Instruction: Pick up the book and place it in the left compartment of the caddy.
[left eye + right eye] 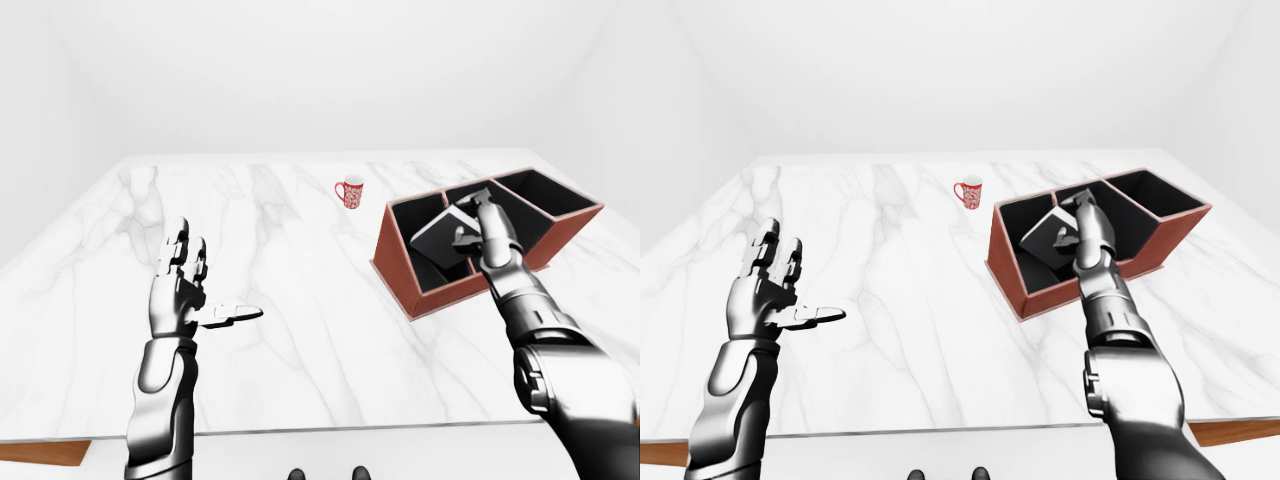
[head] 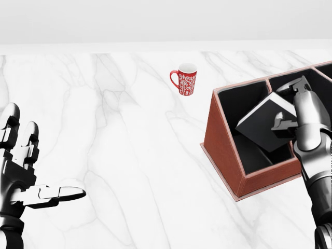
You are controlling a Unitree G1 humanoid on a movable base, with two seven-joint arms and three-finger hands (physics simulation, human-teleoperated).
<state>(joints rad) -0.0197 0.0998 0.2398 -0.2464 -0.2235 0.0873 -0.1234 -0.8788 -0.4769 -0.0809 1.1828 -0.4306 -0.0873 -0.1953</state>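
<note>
The right hand is reaching down into the caddy, its fingers gripping the dark book by its right-hand edge. The book is sitting tilted inside the caddy's leftmost compartment, one corner pointing down toward the compartment floor and its upper part rising about level with the rim; whether that lower corner is touching the bottom cannot be told. The caddy is a reddish-brown box with black lining and sloping walls, lying on the right part of the white marble bench, with further compartments running off to the right past the hand.

The left hand is hovering over the near left part of the bench, well apart from the caddy, with its fingers spread wide and gripping nothing, the thumb pointing right.

A red mug with a white pattern is standing upright farther away on the bench, to the left of the caddy and apart from it.
</note>
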